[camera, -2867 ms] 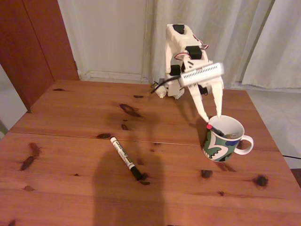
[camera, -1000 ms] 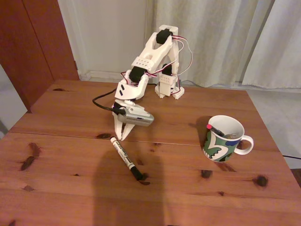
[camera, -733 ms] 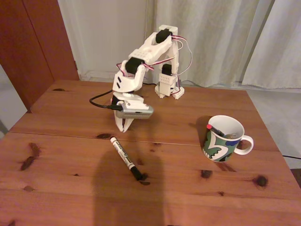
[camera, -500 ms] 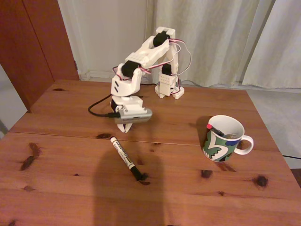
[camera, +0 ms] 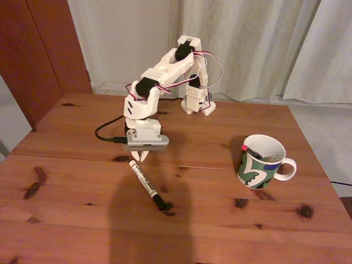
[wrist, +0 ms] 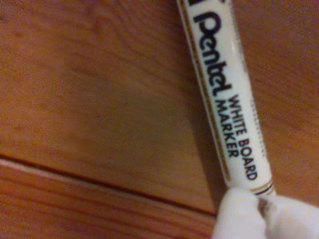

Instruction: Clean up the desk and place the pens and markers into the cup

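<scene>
The white marker (camera: 146, 184) with its black cap lies diagonally on the desk (camera: 66, 220), cap towards the camera. My gripper (camera: 142, 158) points down just behind the marker's uncapped end. In the wrist view the printed marker (wrist: 224, 99) runs up from my gripper (wrist: 264, 214). The white fingertips (wrist: 234, 216) sit together at its end with only a thin dark slit between them, holding nothing. The cup (camera: 261, 165) stands at the right with a black pen with a red end (camera: 250, 150) leaning inside it.
The arm's base (camera: 197, 102) stands at the back of the desk by the curtains. A black cable (camera: 104, 132) loops from the wrist onto the wood. A seam between planks (wrist: 99, 179) crosses the wrist view.
The arm swung left from above the cup, its slightly open fingers closing up, and lowered to the marker's uncapped end. Marker and cup have stayed put.
</scene>
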### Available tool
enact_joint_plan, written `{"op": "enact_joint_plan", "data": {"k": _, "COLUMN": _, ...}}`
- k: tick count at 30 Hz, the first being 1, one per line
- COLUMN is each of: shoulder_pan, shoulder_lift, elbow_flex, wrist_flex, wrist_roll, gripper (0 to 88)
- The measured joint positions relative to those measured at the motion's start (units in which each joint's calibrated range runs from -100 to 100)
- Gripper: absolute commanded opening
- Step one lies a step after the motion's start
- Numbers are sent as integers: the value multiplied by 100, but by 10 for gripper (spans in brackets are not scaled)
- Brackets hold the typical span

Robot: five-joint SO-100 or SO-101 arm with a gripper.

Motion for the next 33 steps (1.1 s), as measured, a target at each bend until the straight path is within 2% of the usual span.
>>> {"op": "enact_joint_plan", "data": {"k": 14, "shoulder_pan": -535, "shoulder_lift": 51, "elbow_flex": -178, "wrist_flex": 0, "wrist_roll": -571, "gripper": 8}}
{"op": "enact_joint_plan", "data": {"k": 31, "shoulder_pan": -147, "shoulder_lift": 68, "elbow_flex": -195, "wrist_flex": 0, "wrist_roll": -606, "gripper": 8}}
{"op": "enact_joint_plan", "data": {"k": 33, "shoulder_pan": -132, "shoulder_lift": 68, "elbow_flex": -195, "wrist_flex": 0, "wrist_roll": -488, "gripper": 8}}
